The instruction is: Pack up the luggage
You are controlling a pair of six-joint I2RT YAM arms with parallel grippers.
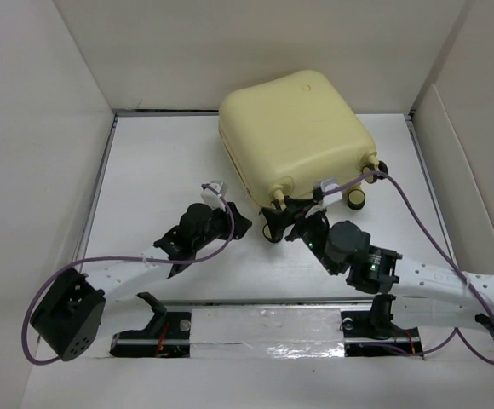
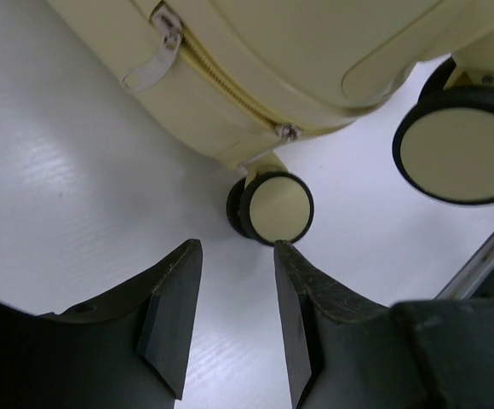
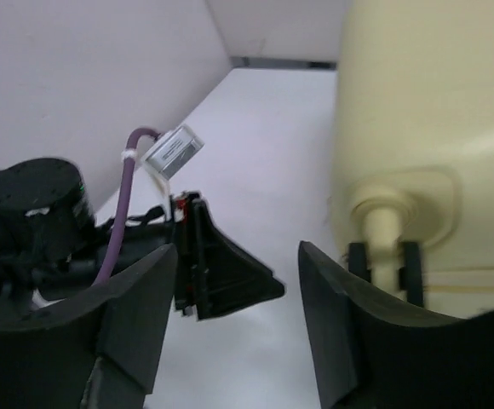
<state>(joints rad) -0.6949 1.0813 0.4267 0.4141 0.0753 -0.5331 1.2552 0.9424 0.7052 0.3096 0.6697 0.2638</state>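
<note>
White table | luggage shut | left claw, right claw half-open, empty

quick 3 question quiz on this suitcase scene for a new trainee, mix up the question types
1. True or false: the luggage lies closed on the table.
2. What sits just ahead of the left end effector? A) a caster wheel B) a shirt C) a bottle
3. Fill in: the right end effector is ___ and holds nothing.
Key: 1 true; 2 A; 3 open.
</note>
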